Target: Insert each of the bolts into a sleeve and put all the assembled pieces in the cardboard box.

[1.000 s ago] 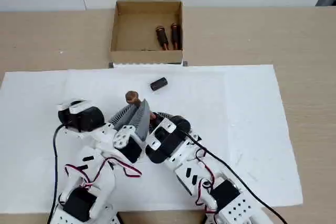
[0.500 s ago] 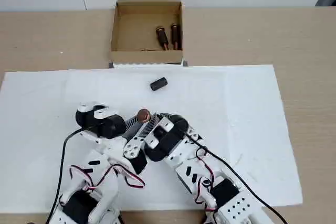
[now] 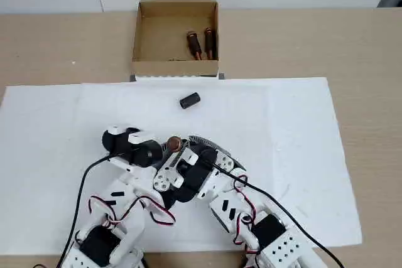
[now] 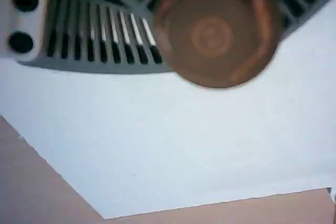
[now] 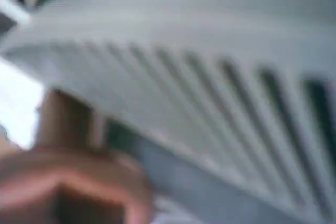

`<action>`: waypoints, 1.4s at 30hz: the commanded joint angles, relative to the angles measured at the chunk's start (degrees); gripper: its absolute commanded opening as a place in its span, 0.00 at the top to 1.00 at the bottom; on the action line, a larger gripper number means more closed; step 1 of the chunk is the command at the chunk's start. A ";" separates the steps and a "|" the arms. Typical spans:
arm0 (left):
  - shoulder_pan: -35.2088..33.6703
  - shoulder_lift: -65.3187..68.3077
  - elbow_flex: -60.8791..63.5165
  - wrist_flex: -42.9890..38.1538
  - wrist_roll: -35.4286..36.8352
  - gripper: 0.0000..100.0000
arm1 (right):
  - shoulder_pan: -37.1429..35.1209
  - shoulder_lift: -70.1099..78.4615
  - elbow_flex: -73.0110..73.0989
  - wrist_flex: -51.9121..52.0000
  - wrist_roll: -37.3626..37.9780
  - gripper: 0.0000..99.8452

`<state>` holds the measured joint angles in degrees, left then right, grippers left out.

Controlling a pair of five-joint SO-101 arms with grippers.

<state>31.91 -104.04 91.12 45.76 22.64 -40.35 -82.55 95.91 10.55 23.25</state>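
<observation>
2 of 3 boxed, third pair not yet joined.
2 assembled pieces lie in cardboard box. One loose sleeve sits on white sheet just outside box, w/o bolt. Bolt is farther from box, past sleeve, btwn left tool & right tool; can't tell which clamps it.

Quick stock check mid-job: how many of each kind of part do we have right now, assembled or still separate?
Assembled pieces in the cardboard box: 2
Bolt without a sleeve: 1
Empty sleeve on the paper: 1
Total: 4
</observation>
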 commanded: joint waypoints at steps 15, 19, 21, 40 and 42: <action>-3.08 0.18 -0.40 1.67 -8.09 0.79 | -0.31 -0.92 0.26 -1.63 0.62 1.00; -3.78 0.35 -4.79 1.85 -8.97 0.79 | -0.31 -0.92 0.97 -1.54 0.44 1.00; -3.78 0.35 -6.02 2.55 -10.46 0.79 | -0.40 -0.92 0.97 -1.63 0.35 1.00; -13.98 0.35 -9.89 5.01 -15.03 0.78 | -0.31 -0.66 0.97 -1.54 0.62 1.00; -13.98 0.35 -11.12 5.01 -15.03 0.78 | -0.31 -0.48 0.97 -1.54 0.62 1.00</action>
<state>18.29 -103.43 83.65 50.51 7.87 -40.53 -82.81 96.09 10.29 23.43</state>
